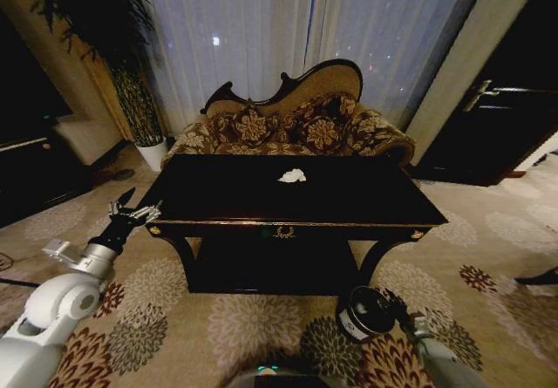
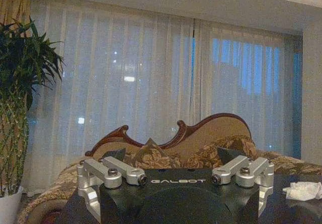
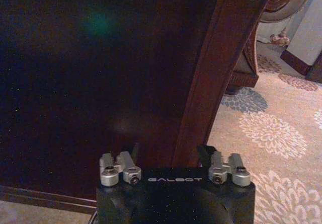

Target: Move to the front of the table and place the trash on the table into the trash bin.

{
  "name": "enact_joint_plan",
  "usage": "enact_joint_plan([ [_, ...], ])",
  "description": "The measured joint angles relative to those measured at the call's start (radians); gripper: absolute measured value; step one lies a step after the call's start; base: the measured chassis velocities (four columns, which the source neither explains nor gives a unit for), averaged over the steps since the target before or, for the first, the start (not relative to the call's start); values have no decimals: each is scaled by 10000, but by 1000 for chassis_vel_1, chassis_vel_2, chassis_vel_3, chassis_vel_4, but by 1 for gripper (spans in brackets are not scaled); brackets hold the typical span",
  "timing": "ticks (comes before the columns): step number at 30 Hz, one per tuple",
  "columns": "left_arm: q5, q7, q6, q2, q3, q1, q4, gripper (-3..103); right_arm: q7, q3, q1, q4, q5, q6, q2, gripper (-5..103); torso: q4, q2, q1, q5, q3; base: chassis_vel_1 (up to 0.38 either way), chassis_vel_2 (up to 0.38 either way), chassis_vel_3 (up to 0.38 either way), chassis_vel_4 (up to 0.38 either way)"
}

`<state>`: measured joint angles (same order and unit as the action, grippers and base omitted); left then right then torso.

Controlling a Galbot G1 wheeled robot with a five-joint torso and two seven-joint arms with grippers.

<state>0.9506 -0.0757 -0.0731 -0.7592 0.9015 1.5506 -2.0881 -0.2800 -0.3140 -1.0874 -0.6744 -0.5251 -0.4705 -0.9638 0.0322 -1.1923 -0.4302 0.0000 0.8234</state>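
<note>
The glossy black table [image 1: 218,198] with gold trim stands right in front of me. A crumpled white paper wad [image 1: 292,176] of trash lies near the far middle of its top, and the same paper wad [image 2: 303,190] shows in the left wrist view. My left gripper [image 1: 135,211] hovers open with nothing in it at the table's front left corner. The dark trash bin [image 1: 364,311] with a white label stands on the carpet by the table's front right leg. My right gripper [image 1: 403,312] is right against the bin; in the right wrist view that gripper [image 3: 168,153] faces dark wood.
A patterned sofa [image 1: 288,126] stands behind the table before white curtains [image 1: 261,30]. A tall plant in a white pot [image 1: 153,153] is at the back left, a dark cabinet [image 1: 26,170] at the left and a dark door [image 1: 497,118] at the right. Flowered carpet [image 1: 488,231] surrounds the table.
</note>
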Motion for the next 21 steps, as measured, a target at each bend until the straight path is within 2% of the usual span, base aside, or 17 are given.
enact_joint_plan([
  [3,0,0,0,0,0,0,0,100,41,-211,-240,-287,-11,27,13,80,-1,0,0,0,0,0,0,0,0],
  [4,0,0,0,0,0,0,0,100,41,-211,-240,-287,-11,27,13,80,-1,0,0,0,0,0,0,0,0],
  [6,0,0,0,0,0,0,0,100,46,-477,-595,-634,-41,82,18,91,1,0,0,0,0,0,0,0,0],
  [8,0,0,0,0,0,0,0,100,46,-668,-824,-873,-81,118,21,91,2,0,0,0,0,0,0,0,0],
  [10,0,0,0,0,0,0,0,100,48,-1020,-1264,-1311,-160,161,33,99,0,0,0,0,-1,0,0,0,0],
  [13,0,0,-1,0,0,0,0,100,39,-1429,-1784,-1902,-283,239,49,100,1,0,1,2,-1,0,0,0,0],
  [17,0,-1,0,0,0,0,0,100,-122,-2897,-3394,-3689,-668,418,23,100,2,0,2,2,-2,0,0,0,0],
  [18,0,-1,0,0,0,0,0,100,-122,-2897,-3394,-3689,-668,418,23,100,2,0,2,2,-2,0,0,0,0],
  [21,0,0,0,0,0,0,0,100,-216,-3800,-4391,-4852,-1013,525,-76,100,1,-1,2,-1,-2,0,0,0,0],
])
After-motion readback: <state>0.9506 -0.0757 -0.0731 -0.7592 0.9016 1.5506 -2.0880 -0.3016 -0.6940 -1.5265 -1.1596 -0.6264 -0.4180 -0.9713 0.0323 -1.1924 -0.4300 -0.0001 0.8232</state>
